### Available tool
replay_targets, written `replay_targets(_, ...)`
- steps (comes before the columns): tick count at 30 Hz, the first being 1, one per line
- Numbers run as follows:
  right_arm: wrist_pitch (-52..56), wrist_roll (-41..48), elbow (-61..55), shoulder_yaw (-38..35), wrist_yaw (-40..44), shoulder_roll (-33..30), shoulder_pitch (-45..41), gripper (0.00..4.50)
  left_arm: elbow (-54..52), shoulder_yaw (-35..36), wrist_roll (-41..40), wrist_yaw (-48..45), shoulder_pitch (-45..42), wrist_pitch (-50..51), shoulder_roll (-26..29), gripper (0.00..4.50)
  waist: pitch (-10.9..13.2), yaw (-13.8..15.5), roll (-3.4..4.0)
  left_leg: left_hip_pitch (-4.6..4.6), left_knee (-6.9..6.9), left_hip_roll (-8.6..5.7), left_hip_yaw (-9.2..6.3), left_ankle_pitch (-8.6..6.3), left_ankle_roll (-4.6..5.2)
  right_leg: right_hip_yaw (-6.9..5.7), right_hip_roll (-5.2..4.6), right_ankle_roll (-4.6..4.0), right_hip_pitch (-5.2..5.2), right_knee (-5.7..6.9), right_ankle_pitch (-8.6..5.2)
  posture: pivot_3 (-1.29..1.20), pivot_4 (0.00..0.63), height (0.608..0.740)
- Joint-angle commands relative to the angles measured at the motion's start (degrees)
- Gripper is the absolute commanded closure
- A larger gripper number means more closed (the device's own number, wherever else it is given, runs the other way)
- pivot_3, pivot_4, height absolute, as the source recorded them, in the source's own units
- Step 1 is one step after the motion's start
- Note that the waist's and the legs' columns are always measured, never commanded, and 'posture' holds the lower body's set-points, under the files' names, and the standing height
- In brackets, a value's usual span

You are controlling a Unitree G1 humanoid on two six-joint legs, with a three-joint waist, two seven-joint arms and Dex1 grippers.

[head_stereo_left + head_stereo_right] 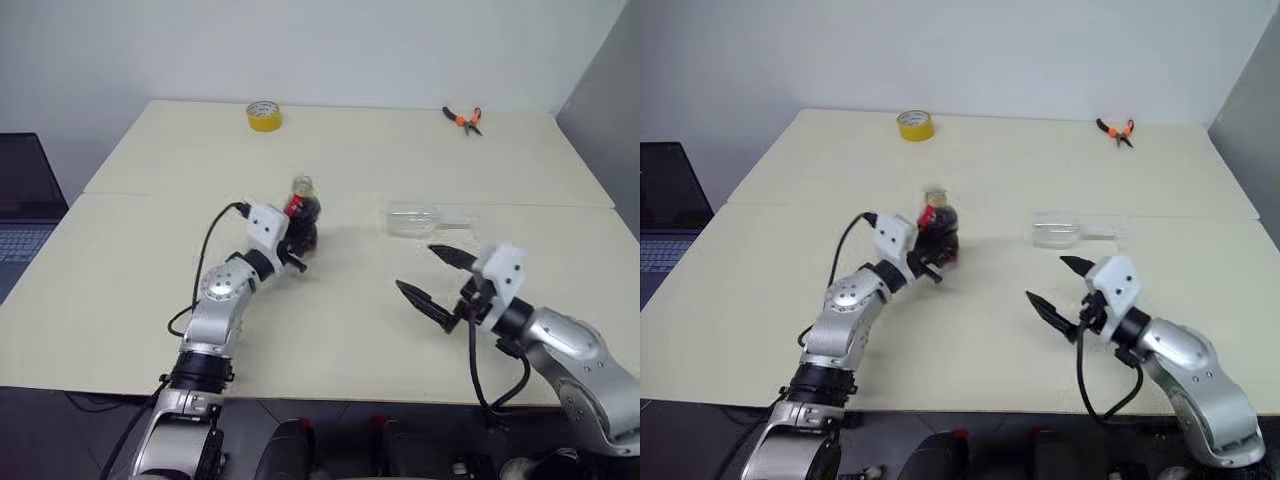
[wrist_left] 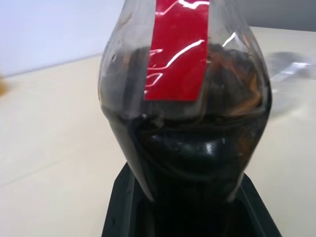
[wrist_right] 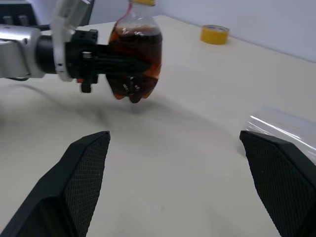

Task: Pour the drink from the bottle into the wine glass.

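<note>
Label check: the bottle (image 1: 303,212) carries a red label strip at the neck; white swirl marks show on it in the left wrist view, but no lettering can be read. Yellow cap on top. Clear body holds the drink (image 3: 136,66), dark brown to near black, filling the rounded lower part.

Left tool (image 1: 296,250) is closed on the bottle's lower body, black fingers clamped on either side. The bottle stands roughly upright; in the right wrist view its base sits clear of the table (image 1: 330,340), with a faint shadow beneath.

Right tool (image 1: 432,276) is spread wide and grips nothing. It hangs over the near right part of the table, pointing toward the left.

The wine glass (image 1: 425,220) lies on its side on the table, to the right of the bottle and just beyond the right tool; clear, hard to trace at the edges.

Surroundings: yellow tape roll (image 1: 264,116) at the far edge, left of centre. Orange-handled pliers (image 1: 464,119) at the far right. A laptop (image 1: 25,215) sits off the table's left side. A seam runs across the table between the far items and the bottle. Nothing lies between bottle and glass.
</note>
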Motion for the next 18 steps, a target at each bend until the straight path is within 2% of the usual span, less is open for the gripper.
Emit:
replay_targets(1,2.2,0.6,-1.1,2.8,0.6,0.8,-5.7,0.0,5.8,4.9,0.9,6.7,-3.8,-5.4,0.3,3.89,0.0,0.0,-0.02,0.0,0.0,-0.01,0.01,0.0,0.0,0.0,-0.02,0.0,-0.01,-0.02,0.0,0.0,0.15,0.74)
replay_targets(5,2.9,0.2,1.1,5.5,0.9,3.1,-9.8,0.0,14.0,6.9,2.7,11.1,-6.4,-10.4,0.7,3.89,0.0,0.0,-0.06,-0.03,-0.02,-0.01,-0.01,0.0,0.0,-0.05,-0.05,0.0,-0.02,-0.04,0.0,0.0,0.15,0.74)
replay_targets(14,1.5,-1.2,2.8,7.7,1.1,5.5,-12.2,0.0,27.0,8.2,3.4,14.8,-10.4,-16.8,0.5,3.89,0.1,0.1,-0.19,-0.03,0.03,-0.02,-0.04,0.0,0.0,-0.11,-0.08,0.0,-0.04,0.04,0.02,0.0,0.15,0.74)
replay_targets(18,0.8,-2.4,2.7,8.2,1.8,5.2,-12.0,0.0,29.1,8.8,3.0,15.5,-9.9,-19.5,0.2,2.63,0.1,0.0,-0.19,-0.03,0.02,-0.03,-0.02,0.0,-0.01,-0.09,-0.08,0.0,-0.04,0.03,0.02,0.0,0.15,0.74)
